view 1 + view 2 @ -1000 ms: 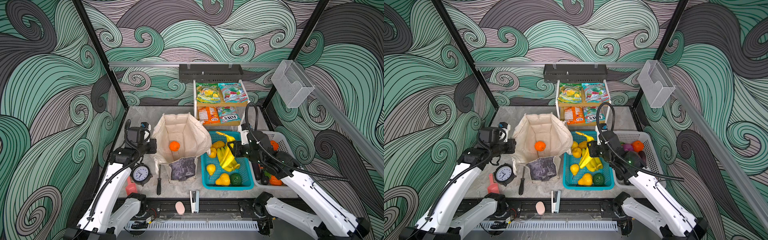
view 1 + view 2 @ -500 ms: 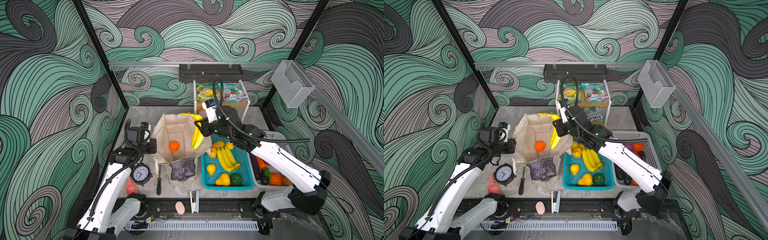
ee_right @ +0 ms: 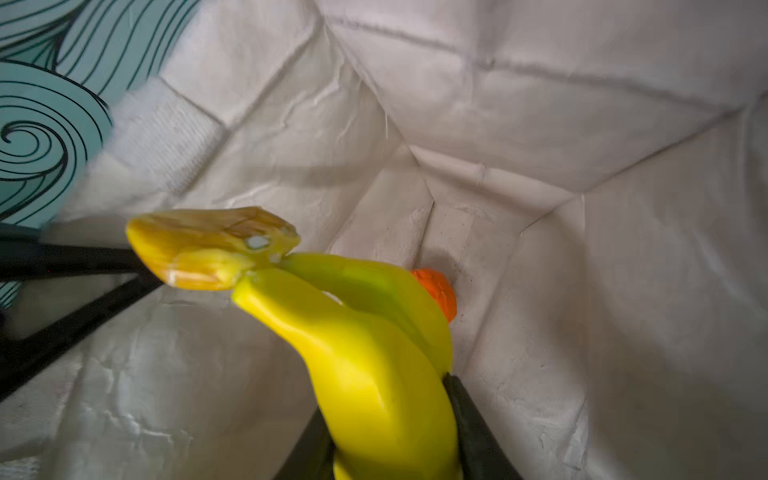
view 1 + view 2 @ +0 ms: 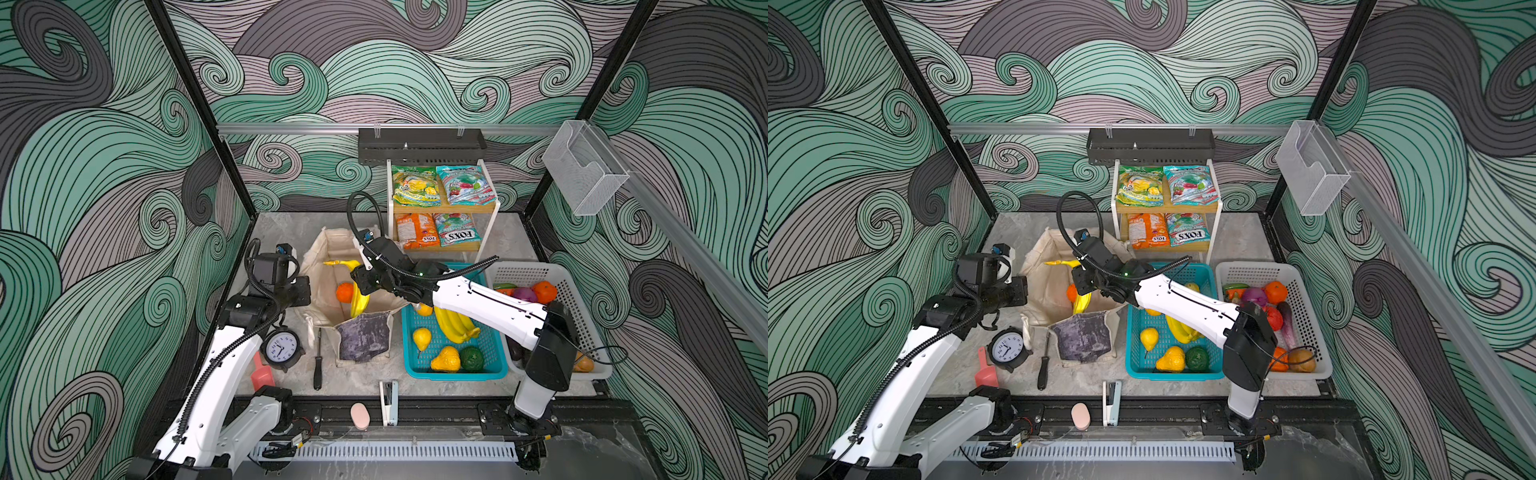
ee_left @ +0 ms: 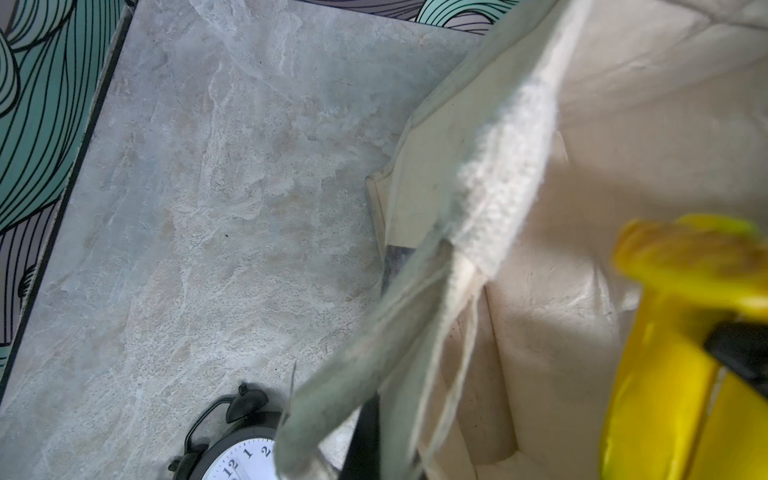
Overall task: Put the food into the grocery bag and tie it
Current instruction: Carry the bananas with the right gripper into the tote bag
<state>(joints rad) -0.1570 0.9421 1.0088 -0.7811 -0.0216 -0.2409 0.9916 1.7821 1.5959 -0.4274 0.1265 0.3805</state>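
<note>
Bananas point(image 3: 353, 332), glossy, hang clamped in right end effector point(image 3: 384, 395) inside creased canvas bag point(image 4: 320, 266); left end effector point(image 4: 305, 289) closed.

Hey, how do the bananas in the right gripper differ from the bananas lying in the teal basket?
The held bananas are clamped in the right gripper inside the open grocery bag, near an orange; the basket bananas lie loose in the teal basket. The held bananas show clearly; the basket bananas are partly hidden under the right arm. Both are yellow bunches.
</note>
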